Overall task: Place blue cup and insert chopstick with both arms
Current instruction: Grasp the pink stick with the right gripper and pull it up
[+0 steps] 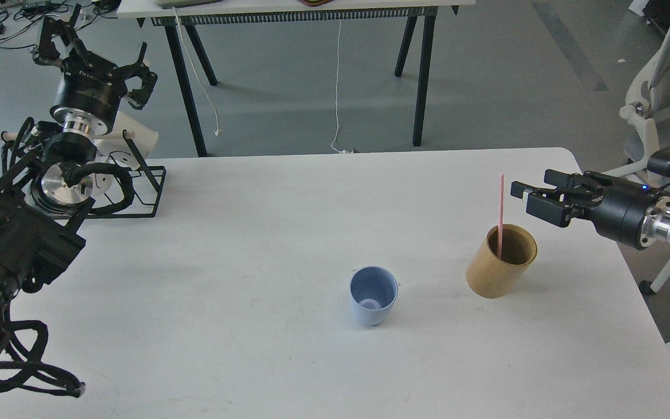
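Observation:
The blue cup [373, 295] stands upright and empty near the middle of the white table [253, 244]. A pink chopstick [501, 215] stands in the tan cylindrical holder [501, 261] to the cup's right. My right gripper [524, 198] is open, level with the chopstick's upper part and just to its right, apart from it. My left gripper [92, 49] is open and empty, raised high at the far left above the black wire rack, far from the cup.
A black wire rack [131, 189] with white mugs stands at the table's back left, under my left arm. A white chair [660, 116] is off the table's right edge. Another table's legs [422, 75] stand behind.

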Motion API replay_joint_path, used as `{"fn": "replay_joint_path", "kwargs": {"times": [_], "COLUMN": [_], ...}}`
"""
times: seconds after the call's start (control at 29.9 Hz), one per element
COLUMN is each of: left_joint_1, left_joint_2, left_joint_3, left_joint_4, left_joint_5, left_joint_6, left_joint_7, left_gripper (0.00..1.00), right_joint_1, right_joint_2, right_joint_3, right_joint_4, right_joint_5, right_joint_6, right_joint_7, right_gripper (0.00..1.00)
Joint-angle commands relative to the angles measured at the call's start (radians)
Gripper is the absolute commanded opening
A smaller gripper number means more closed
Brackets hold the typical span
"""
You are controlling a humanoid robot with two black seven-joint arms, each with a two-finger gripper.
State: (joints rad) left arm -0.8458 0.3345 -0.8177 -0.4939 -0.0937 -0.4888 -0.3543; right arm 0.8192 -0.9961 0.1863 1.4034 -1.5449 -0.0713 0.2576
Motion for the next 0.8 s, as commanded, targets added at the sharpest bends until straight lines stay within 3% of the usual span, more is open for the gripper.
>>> {"fn": "replay_joint_path", "kwargs": {"times": [0.0,0.23,0.6,0.77], "left_joint_1": [-0.004,-0.002,-0.001,-0.001], "left_joint_2": [-0.002,0.001,0.008,0.008], "left_joint_3": [0.002,0.014,0.014,0.014], "left_joint_4": [0.0,0.0,0.0,0.0], "left_joint_5": [0.002,0.005,0.009,0.011], "left_joint_6": [0.0,0.0,0.0,0.0], "left_joint_7": [0.001,0.003,0.003,0.003], "left_gripper": [1.0,1.0,1.0,1.0], "right_joint_1": [-0.005,-0.009,-0.003,0.0], "right_joint_2": [0.086,0.183,0.191,0.183], "right_joint_3": [-0.01,-0.041,-0.059,-0.057], "right_joint_4": [-0.079,-0.162,-0.166,-0.153], "right_joint_5": [-0.004,-0.009,-0.038,-0.04], "right_joint_6": [-0.002,-0.001,0.007,0.007], "right_joint_7": [-0.006,-0.015,-0.029,-0.027], "right_gripper": [0.64,0.54,0.13,0.03]}}
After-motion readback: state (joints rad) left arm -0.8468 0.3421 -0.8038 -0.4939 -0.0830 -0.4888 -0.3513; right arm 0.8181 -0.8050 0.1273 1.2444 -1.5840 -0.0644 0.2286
